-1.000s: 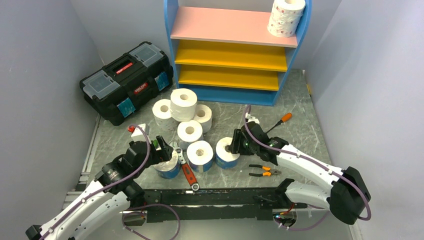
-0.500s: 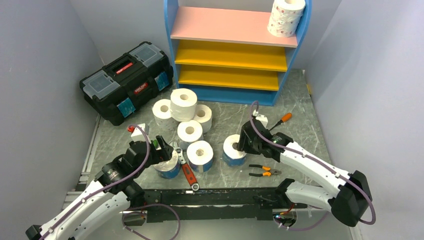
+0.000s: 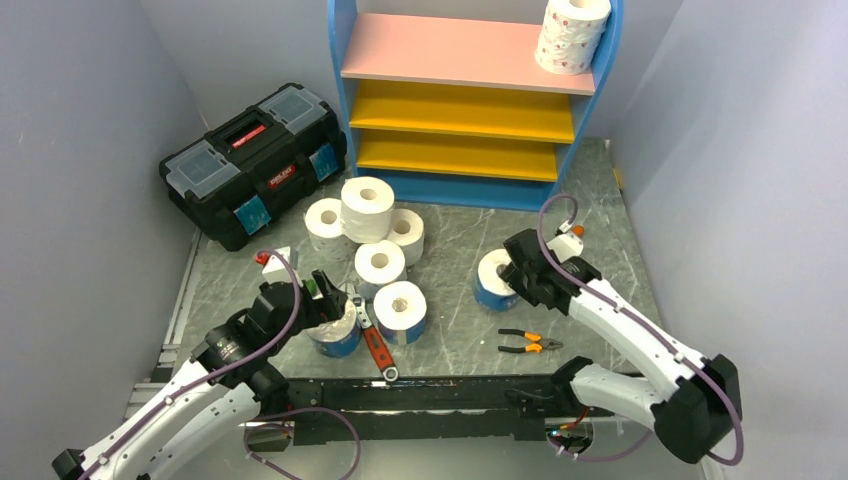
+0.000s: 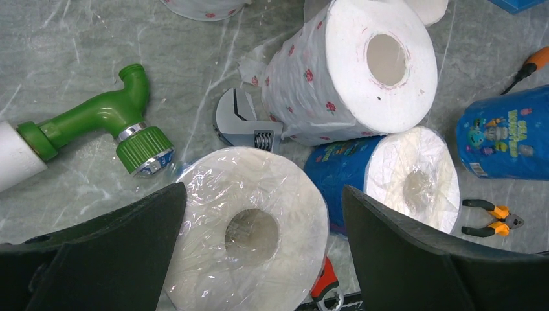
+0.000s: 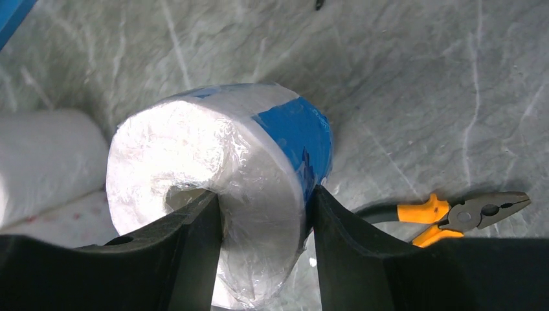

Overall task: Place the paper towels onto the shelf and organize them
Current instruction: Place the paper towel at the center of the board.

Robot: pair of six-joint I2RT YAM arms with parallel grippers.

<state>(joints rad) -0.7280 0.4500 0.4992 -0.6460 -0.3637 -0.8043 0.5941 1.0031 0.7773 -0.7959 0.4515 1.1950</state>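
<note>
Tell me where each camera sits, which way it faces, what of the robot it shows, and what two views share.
Top external: above and behind the robot, facing down and forward toward the shelf; both arms with left tool and right tool.
Left wrist: on the left arm, facing down onto a plastic-wrapped roll; its open fingers flank it.
Right wrist: on the right arm, facing down; its fingers clamp a blue-wrapped roll.
Shared: both wrist views show the orange-handled pliers.

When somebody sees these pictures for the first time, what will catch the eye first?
The bright blue shelf at the back, with one dotted roll at its top right. Then the cluster of white rolls mid-table, and the right gripper clamped on a blue-wrapped roll.
</note>
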